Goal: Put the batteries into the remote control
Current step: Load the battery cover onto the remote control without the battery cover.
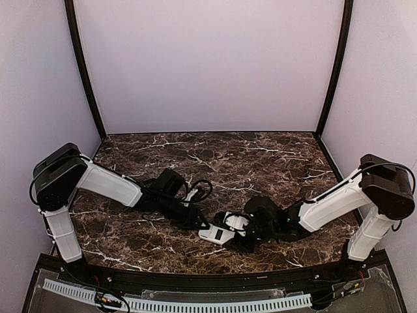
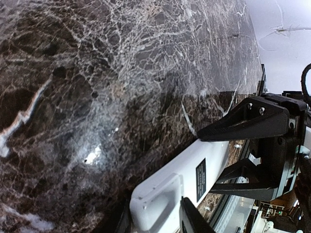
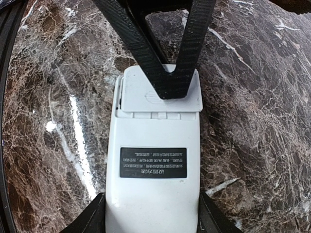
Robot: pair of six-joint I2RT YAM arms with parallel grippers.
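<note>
Right claw (image 3: 153, 216) grips remote control (image 3: 153, 141); left claw (image 3: 172, 90) tips part open at cover (image 3: 138, 97).

Table (image 1: 260, 156): dark brown marble top with white veins, glossy, a bright glare spot in the left wrist view
Walls (image 1: 208, 65): plain pale lilac, on three sides
Corner posts (image 1: 83, 72): two, black, leaning outward
Slotted strip (image 1: 195, 304): white, along the near edge

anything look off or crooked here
the battery cover at the far end of the remote control looks not quite seated: a seam with small tabs shows where it meets the body, so it may not be slid fully home. nothing else stands out
</note>
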